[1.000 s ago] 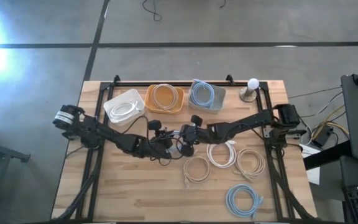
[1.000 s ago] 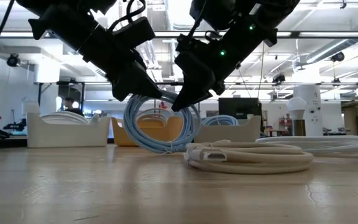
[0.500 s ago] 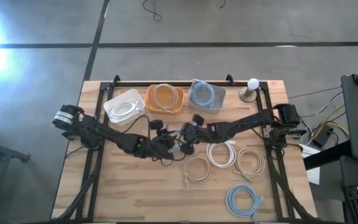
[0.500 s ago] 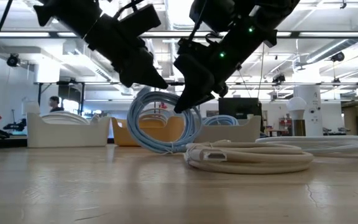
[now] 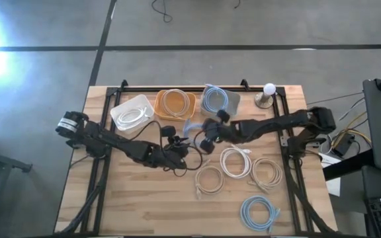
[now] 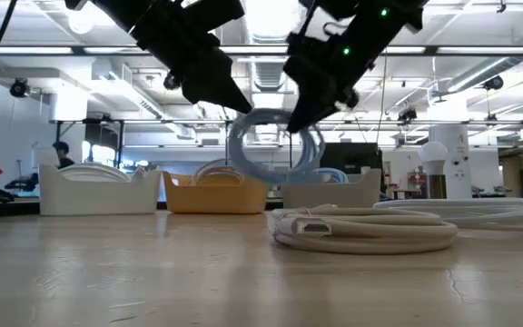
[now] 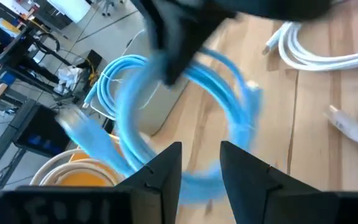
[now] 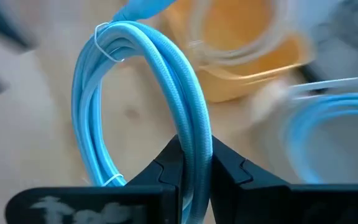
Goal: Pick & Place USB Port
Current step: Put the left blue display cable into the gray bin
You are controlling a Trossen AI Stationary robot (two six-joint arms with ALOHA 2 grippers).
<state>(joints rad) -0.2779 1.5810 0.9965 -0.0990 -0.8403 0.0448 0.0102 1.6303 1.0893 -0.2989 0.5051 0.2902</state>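
A coil of light-blue cable (image 6: 275, 153) hangs in the air, clear of the table, in my right gripper (image 6: 300, 120), which is shut on it. In the high view the coil (image 5: 193, 125) sits just near the bins, beside the right gripper (image 5: 210, 132). My left gripper (image 5: 182, 149) is open; it hovers to the left of the coil (image 7: 185, 106) and touches nothing. Its fingers (image 7: 166, 171) frame the coil from a distance. My right gripper pinches the coil's bundled strands (image 8: 194, 140) between its two fingers (image 8: 169, 165), which lie across the strands. The loop stands out beyond the fingertips, its tied end (image 8: 107, 37) farthest from them. In the low view the coil hangs below the gripper, lifted clear.
Three bins stand along the far edge: white (image 5: 132, 112), orange (image 5: 175, 104) and grey (image 5: 215, 100), the grey one holding blue cable. White (image 5: 235, 162), beige (image 5: 209, 180), (image 5: 266, 173) and blue (image 5: 260, 213) coils lie on the table's right near part. A white bulb (image 5: 268, 88) stands far right.
My right gripper has risen and moved toward the far edge and the bins, carrying the blue coil from resting on the table to hanging clear of it. My left gripper has also risen and now stands apart from the coil.
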